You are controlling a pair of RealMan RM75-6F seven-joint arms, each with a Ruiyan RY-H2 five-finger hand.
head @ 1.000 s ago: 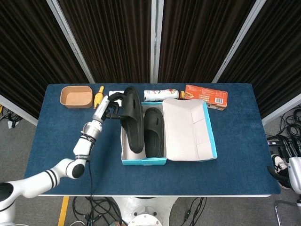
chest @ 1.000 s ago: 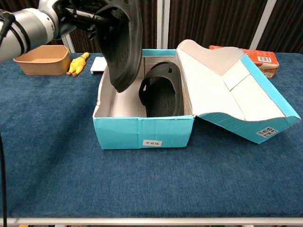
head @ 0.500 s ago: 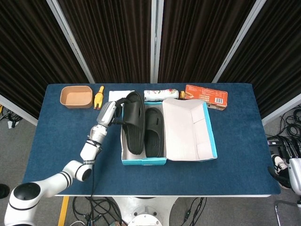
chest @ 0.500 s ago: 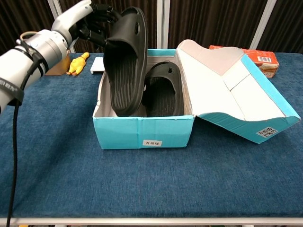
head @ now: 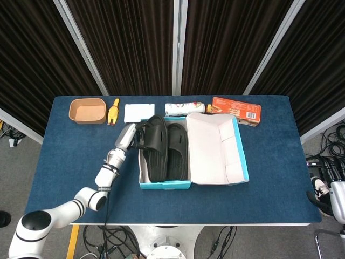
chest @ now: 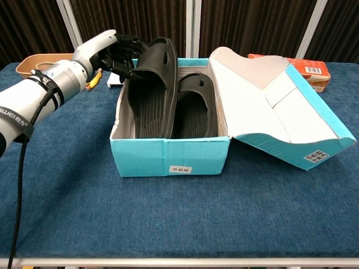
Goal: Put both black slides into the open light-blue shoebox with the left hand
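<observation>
Left hand [chest: 109,53] sits at the upper left of the chest view, at the far left corner of the shoebox, its dark fingers [chest: 127,56] curled round the left side of the left slide's strap, holding it; in the head view the same hand [head: 129,136] lies just left of the box's upper left corner. Right hand shows only at the right edge of the head view, beside the table

Blue table [head: 75,156] fills the middle of the head view. Light-blue shoebox [chest: 168,154] stands open at the centre of it, with its lid [chest: 269,106] flung out to the right and resting tilted on the cloth. Both black slides are inside the box, side by side: the left slide [chest: 150,89] lies along the left wall with its far end lifted against the hand, and the right slide [chest: 193,106] lies flat just beside it, the two touching along their inner edges

Along the top edge of the table in the head view, from left to right, are a tan tray [head: 87,110], a yellow rubber-chicken toy [head: 113,112], a white flat card or pad [head: 139,113], a printed bottle lying on its side [head: 186,109] and an orange-red carton [head: 236,110], the last just behind the lid
</observation>
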